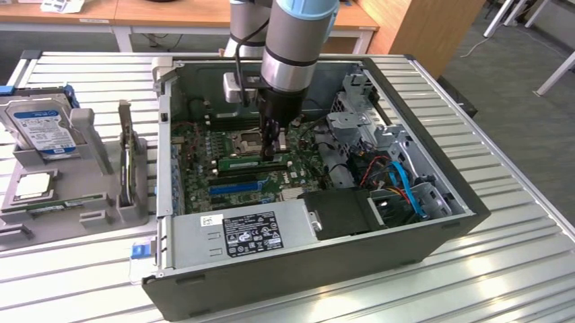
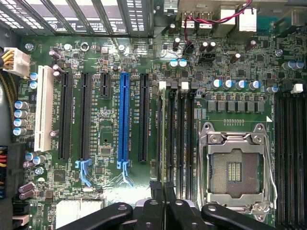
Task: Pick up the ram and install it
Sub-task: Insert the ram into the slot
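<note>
Black gripper [image 2: 163, 190] clenched on long thin green ram stick [image 1: 241, 162], over black memory slots [image 2: 186, 143]. I read this as seating step; needs square alignment, even downward press.

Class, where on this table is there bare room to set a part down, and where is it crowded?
Bare table slats lie on the exterior view's right of the computer case and along its near side. Crowded: the grey holder with the hard drive, and inside the case.
</note>
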Tool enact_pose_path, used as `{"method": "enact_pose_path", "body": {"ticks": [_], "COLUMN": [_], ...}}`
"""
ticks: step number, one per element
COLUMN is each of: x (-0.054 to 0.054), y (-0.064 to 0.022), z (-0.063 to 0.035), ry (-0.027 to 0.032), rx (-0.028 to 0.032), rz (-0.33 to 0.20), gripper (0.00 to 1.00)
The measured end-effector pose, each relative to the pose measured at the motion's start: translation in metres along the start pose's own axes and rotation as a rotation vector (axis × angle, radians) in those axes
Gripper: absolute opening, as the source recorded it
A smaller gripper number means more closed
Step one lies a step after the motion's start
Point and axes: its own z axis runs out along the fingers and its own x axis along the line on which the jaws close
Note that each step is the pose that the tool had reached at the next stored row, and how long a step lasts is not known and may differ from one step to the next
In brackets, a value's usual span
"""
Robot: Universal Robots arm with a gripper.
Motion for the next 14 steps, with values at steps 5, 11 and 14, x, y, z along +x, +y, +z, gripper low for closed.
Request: {"method": "enact_pose_path", "body": {"ticks": [5, 11, 14], "x": [0.0000, 0.0000, 0.0000], "y": [-0.0001, -0.0001, -0.0002], "z": [0.0011, 0.0022, 0.0030], "ry": [0.0001, 0.0001, -0.0001], "rx": [0.0000, 0.0000, 0.0000], "rz": [0.000, 0.000, 0.000], "gripper": [0.12, 0.12, 0.12]}}
